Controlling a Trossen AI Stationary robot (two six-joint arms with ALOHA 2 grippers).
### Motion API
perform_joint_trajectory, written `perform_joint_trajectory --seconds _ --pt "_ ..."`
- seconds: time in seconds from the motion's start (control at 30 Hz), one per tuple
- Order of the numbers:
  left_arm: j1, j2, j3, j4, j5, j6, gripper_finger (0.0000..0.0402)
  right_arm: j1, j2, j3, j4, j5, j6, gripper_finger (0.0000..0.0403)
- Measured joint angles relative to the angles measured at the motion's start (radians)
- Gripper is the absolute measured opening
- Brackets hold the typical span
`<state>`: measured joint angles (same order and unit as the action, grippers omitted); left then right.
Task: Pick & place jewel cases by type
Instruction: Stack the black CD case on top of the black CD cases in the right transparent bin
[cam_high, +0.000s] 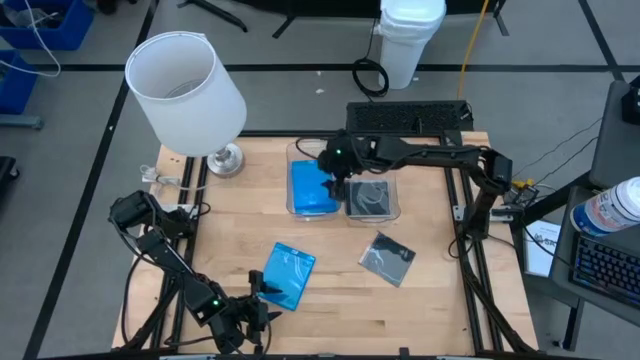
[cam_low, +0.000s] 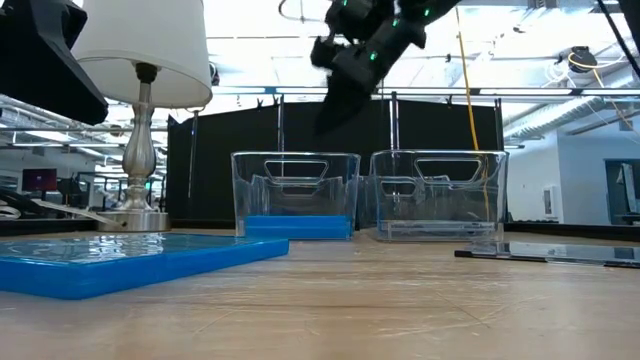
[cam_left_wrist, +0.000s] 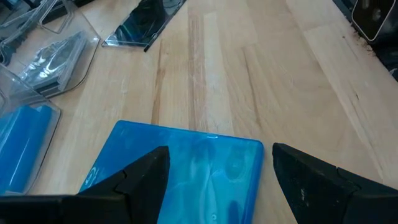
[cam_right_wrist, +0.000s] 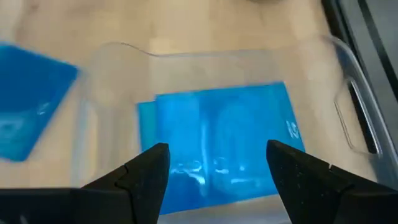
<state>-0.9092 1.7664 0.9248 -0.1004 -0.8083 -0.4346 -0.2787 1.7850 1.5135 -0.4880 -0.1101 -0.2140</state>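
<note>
Blue jewel case (cam_right_wrist: 221, 140) in bin (cam_high: 296, 160) — right gripper (cam_right_wrist: 214, 171) above, seemingly empty, fingers spread.

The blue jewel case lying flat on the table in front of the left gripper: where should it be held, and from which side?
Probably across its near edge. The blue jewel case lies flat and thin on the table, so the open left gripper should descend from above, tilted, one finger at each opposite side edge.

Blue jewel cases (cam_high: 313, 188) lay flat in left bin; dark cases (cam_high: 372, 198) in right bin. One blue case (cam_high: 288, 274) and one dark case (cam_high: 387, 258) lay flat on table.
</note>
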Motion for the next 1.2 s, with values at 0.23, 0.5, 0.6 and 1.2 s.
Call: perform_joint_trajectory --seconds 0.23,0.5,0.6,1.2 --pt "0.021 0.0 0.0 0.073 0.023 -0.098 0.0285 0.152 -0.159 0.0 -0.398 -0.062 0.064 0.0234" --pt "0.103 0.0 0.0 0.295 0.257 0.232 0.0285 0.43 -0.291 -0.189 -0.526 -0.062 0.397 0.02" --pt "0.162 0.0 0.001 0.427 0.318 0.341 0.0285 0.547 -0.322 -0.338 -0.433 -0.058 0.522 0.0187" --pt "0.461 0.0 0.001 0.536 0.694 0.248 0.0285 0.752 -0.512 -0.81 -0.057 0.467 0.926 0.0095"
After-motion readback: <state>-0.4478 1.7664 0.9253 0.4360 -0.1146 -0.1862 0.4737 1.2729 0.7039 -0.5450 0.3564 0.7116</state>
